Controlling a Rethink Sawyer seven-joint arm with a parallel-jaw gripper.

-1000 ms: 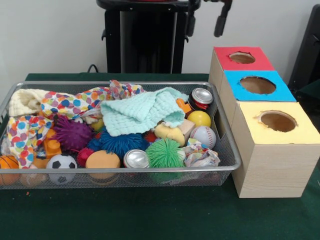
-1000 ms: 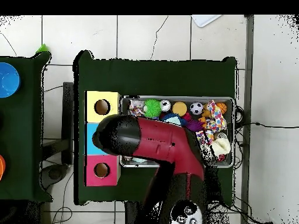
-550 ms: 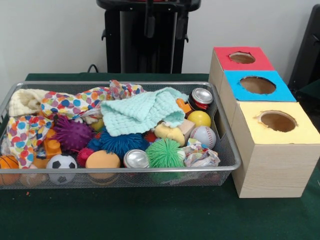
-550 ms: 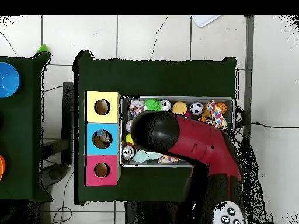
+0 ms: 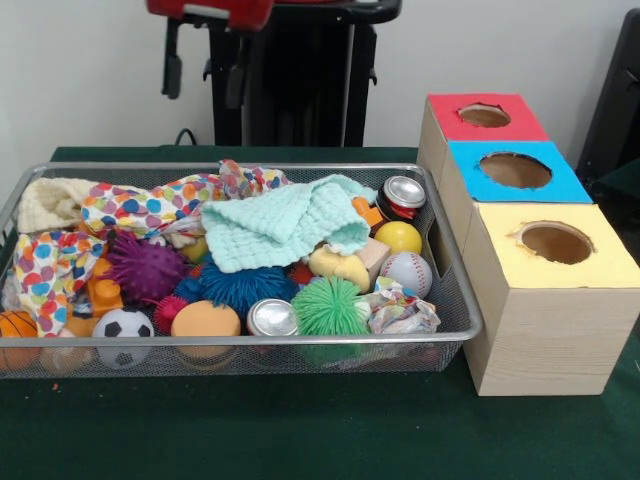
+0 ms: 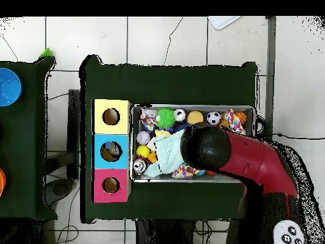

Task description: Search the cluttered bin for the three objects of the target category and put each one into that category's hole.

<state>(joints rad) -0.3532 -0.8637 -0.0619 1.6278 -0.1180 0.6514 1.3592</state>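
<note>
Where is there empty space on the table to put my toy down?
The green table is bare in front of the wire bin, along its near edge. The strip behind the bin is bare too. Inside the bin it is crowded: balls, cans and cloths everywhere. The wooden boxes fill the side.

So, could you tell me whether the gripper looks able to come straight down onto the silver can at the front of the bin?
Probably yes. The silver can lies exposed on top, nothing covering it, and the gripper hangs high above the bin. Spiky balls crowd its sides, though.
</note>
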